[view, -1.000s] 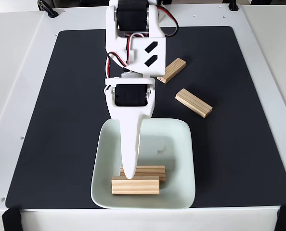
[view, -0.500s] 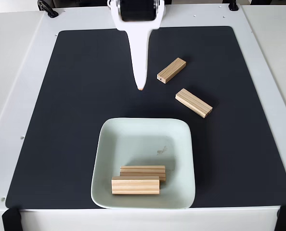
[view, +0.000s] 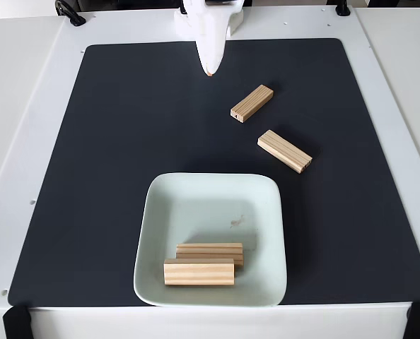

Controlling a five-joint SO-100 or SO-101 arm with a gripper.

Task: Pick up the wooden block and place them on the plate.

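In the fixed view, two wooden blocks lie on the black mat: one (view: 252, 103) angled at the upper right, the other (view: 284, 150) slanting just below it. Two more wooden blocks (view: 199, 272) (view: 210, 249) rest side by side in the near part of the pale green plate (view: 196, 208). My white gripper (view: 208, 70) hangs at the mat's far edge, left of the upper block and well away from it. Its fingers taper to a single tip, shut, with nothing between them.
The black mat (view: 104, 176) covers most of a white table (view: 26, 127). Open mat stretches to the left of the plate and between the plate and the gripper. The arm's base sits at the far edge, top centre.
The gripper has pulled back from over the blocks in the plate to the mat's far edge. All the blocks and the plate stay where they were.
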